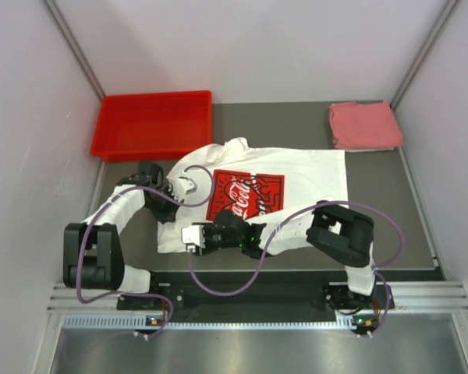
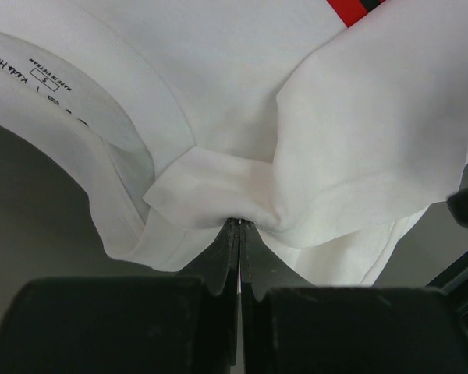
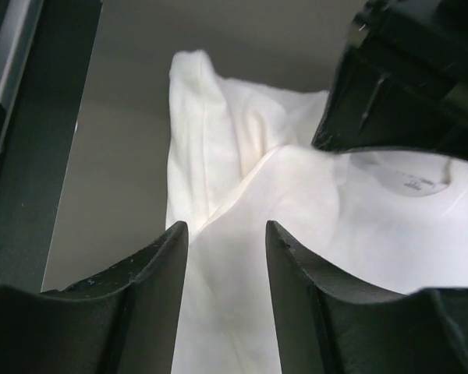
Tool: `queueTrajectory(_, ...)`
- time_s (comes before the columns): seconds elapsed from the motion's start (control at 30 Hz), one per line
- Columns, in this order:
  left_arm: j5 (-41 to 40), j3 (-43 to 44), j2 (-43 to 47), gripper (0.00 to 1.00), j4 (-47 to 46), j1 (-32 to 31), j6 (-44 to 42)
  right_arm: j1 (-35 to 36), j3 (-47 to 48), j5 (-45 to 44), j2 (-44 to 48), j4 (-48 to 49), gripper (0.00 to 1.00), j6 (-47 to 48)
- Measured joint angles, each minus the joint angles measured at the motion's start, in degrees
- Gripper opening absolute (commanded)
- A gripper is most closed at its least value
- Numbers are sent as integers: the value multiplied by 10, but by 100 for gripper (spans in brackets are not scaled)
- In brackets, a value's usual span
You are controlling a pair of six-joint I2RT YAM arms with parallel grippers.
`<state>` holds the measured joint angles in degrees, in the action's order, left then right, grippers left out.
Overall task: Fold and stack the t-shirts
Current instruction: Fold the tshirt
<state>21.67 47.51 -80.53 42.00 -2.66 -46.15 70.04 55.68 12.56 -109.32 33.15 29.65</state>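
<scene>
A white t-shirt [image 1: 312, 175] with a red logo [image 1: 246, 195] lies spread across the middle of the dark table, its left part bunched up. My left gripper [image 1: 189, 185] sits at the shirt's collar side and is shut on a pinched fold of the white cloth [image 2: 240, 222]; the size label [image 2: 43, 74] shows on the collar. My right gripper [image 1: 193, 236] hovers at the shirt's near left edge, its fingers apart with white cloth [image 3: 226, 312] showing between them. A folded pink-red t-shirt [image 1: 364, 125] rests at the back right corner.
A red plastic bin [image 1: 156, 125] stands at the back left, close behind the left arm. White walls close in both sides. The metal base rail [image 1: 257, 292] runs along the near edge. The left arm's black body [image 3: 413, 78] looms in the right wrist view.
</scene>
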Motion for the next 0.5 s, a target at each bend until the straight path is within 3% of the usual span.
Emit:
queueTrajectory(0.17,0,0,0,0,0,0,0,0,18,-9,-33,-31,43,10)
queueTrajectory(0.43,0,0,0,0,2,0,0,0,39,-25,-45,-46,26,8)
queueTrajectory(0.5,0,0,0,0,2,0,0,0,40,-30,-45,-47,18,7)
